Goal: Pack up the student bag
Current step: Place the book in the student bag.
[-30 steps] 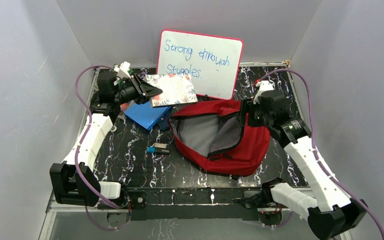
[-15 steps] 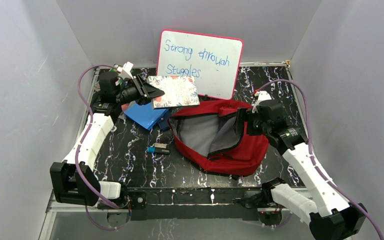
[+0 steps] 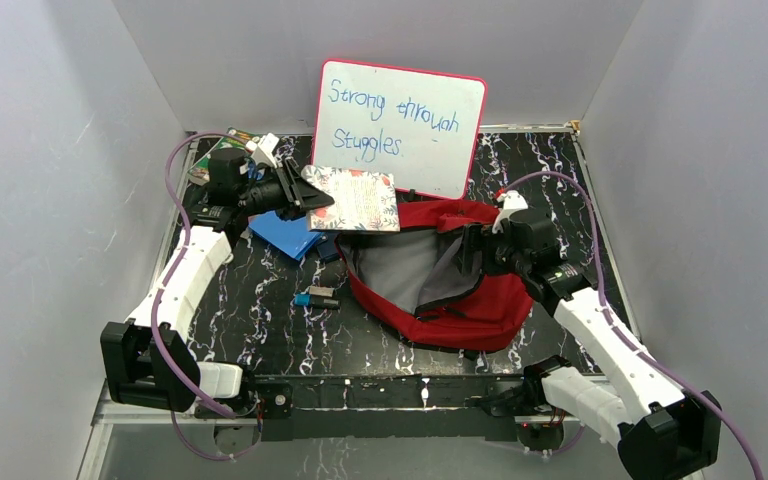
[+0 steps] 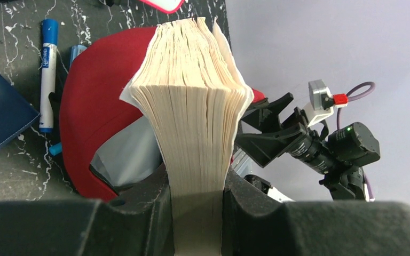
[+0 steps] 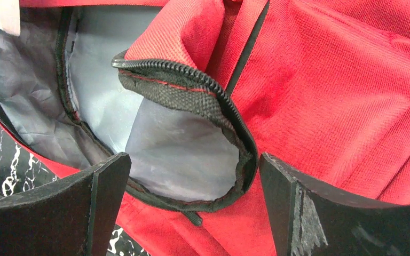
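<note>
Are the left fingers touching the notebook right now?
Touching. The left wrist view shows both fingers pressed against the notebook, with its pages squeezed narrow where they pass between them.

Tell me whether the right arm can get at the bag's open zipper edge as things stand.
Probably yes. The right tool is open wide, and the zipper edge of the student bag sits between its fingers with nothing in the way. The left tool, gripping a notebook, is over the opposite side.

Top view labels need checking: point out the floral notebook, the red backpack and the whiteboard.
floral notebook [image 3: 355, 200], top view, middle of its cover.
red backpack [image 3: 460, 322], top view, near outer fabric.
whiteboard [image 3: 400, 125], top view, centre of its face.
</note>
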You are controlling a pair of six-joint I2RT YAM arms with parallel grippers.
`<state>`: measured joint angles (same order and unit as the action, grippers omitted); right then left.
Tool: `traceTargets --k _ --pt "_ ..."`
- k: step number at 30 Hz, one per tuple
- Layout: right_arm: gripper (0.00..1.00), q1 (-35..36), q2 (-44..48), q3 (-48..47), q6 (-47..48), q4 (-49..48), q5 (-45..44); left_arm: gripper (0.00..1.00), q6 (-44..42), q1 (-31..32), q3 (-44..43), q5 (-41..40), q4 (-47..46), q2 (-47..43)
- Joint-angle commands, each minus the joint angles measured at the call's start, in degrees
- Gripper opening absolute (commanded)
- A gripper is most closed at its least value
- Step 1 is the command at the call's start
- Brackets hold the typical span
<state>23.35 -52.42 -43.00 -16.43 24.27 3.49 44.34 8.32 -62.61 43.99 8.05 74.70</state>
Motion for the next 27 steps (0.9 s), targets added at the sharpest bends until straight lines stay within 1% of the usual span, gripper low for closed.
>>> traceTargets --k 1,3,10,14,17,21,23,26,27 --pt "0.99 -0.61 -0.31 1.78 0.17 -8.12 0.47 0.00 -4.39 0.46 -2.74 2.39 1.76 -0.96" --pt "0.98 -1.11 -0.19 2.95 0.08 -9.83 1.37 0.00 -5.86 0.56 -2.99 2.54 3.26 -0.88" --pt "0.94 -2.07 1.15 6.92 0.85 -15.63 9.32 0.00 -7.62 0.91 -2.36 3.40 4.83 0.15" --pt "0.89 -2.46 1.84 8.54 0.69 -17.32 11.47 0.00 -8.14 1.46 -2.27 3.39 4.81 0.75" --pt "0.80 -2.63 1.94 9.49 0.02 -18.57 12.24 0.00 -8.71 1.85 -2.28 3.47 4.84 0.98" --pt "0.62 -2.72 2.78 9.89 -0.96 -19.51 12.90 0.00 -9.33 2.39 -1.89 3.53 4.82 1.14" --pt "0.49 -2.76 3.84 9.31 -1.23 -19.12 12.46 0.00 -9.60 2.59 -1.68 3.72 4.79 1.15" --pt "0.26 -2.71 6.07 7.78 -2.04 -16.88 10.17 0.00 -10.18 2.93 -1.70 4.26 5.09 1.31" --pt "0.22 -2.72 6.64 6.74 -2.25 -15.51 9.51 0.00 -10.79 2.93 -2.25 4.40 6.06 1.44"
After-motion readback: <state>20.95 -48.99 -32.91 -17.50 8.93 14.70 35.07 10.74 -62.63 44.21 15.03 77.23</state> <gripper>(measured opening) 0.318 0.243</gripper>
